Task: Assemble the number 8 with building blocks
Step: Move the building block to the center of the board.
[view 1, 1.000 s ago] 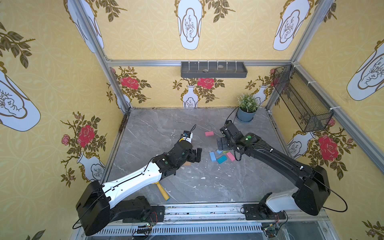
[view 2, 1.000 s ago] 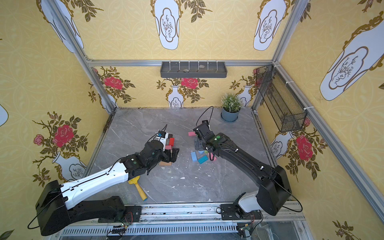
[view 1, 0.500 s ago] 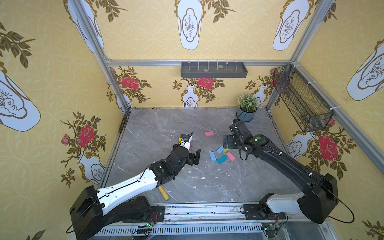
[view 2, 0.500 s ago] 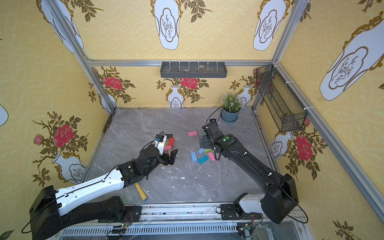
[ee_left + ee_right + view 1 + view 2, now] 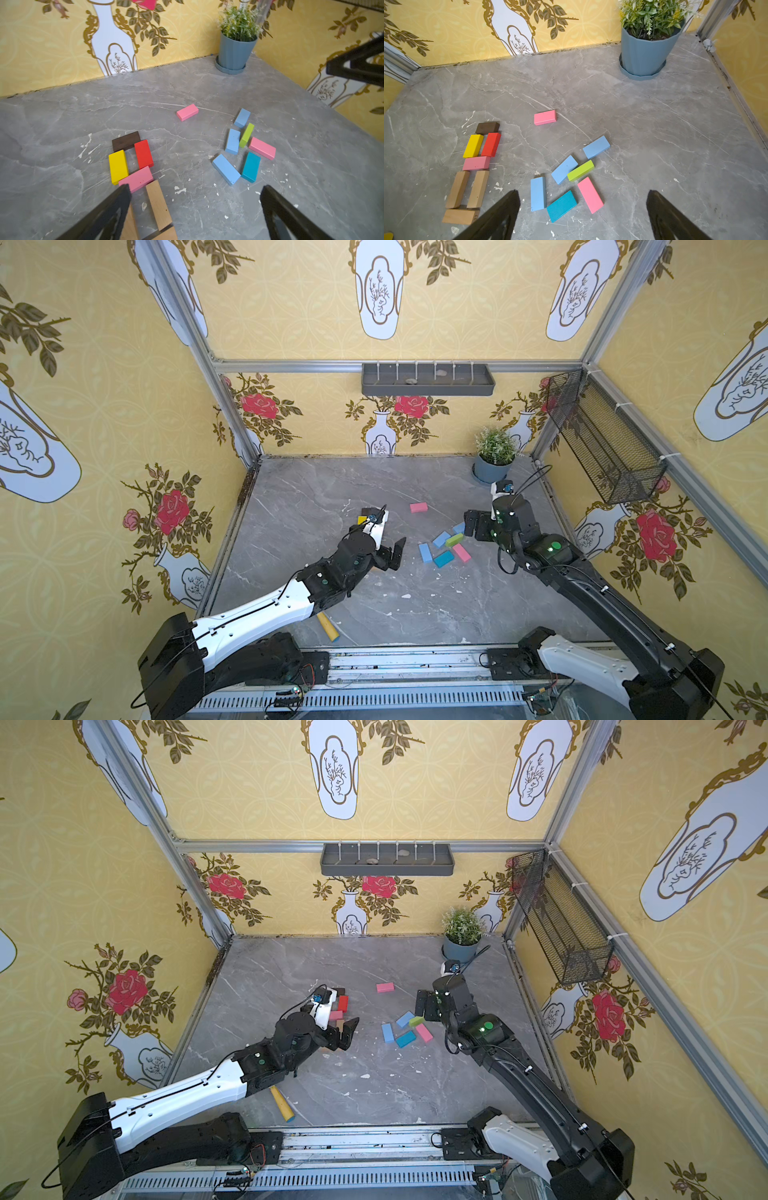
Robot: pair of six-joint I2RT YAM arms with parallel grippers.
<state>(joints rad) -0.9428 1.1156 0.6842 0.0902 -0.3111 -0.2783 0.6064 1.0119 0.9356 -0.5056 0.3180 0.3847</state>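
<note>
Taking the back wall as twelve o'clock from the slab's middle, the building blocks (image 5: 476, 163) lie in two groups on the grey marbled table (image 5: 307, 497).

At about nine o'clock, seven lie flat and close-set as a figure eight. A dark brown block (image 5: 487, 127) is at the far end, then a yellow block (image 5: 473, 145) and a red block (image 5: 491, 144) side by side. A pink crossbar follows, then two tan uprights (image 5: 478, 188) and a tan base (image 5: 459, 216).

At three o'clock, six loose ones lie scattered close together: three light blue, a green block (image 5: 580, 170), one pink and a teal block (image 5: 561, 206). A lone pink block (image 5: 418, 507) lies apart at about one o'clock.

The left gripper (image 5: 196, 190) hangs over the figure's near end, jaws wide apart and empty. The right gripper (image 5: 583, 193) hangs at the loose group's two-o'clock side, also spread wide and holding nothing.

White chips fleck the slab. Yellow papered walls (image 5: 124, 406) close three sides, and a metal rail (image 5: 395, 664) runs along the six-o'clock edge.

- **Two o'clock corner:** a potted plant (image 5: 494, 456).
- **Right wall:** a wire basket (image 5: 602, 443).
- **Back wall, high up:** a grey shelf (image 5: 428, 379).
- **Seven o'clock:** a yellow handle (image 5: 327, 626) shows from under the left arm.

The widest open slab runs from ten to twelve o'clock, with a narrower band at five to six between the arms.
</note>
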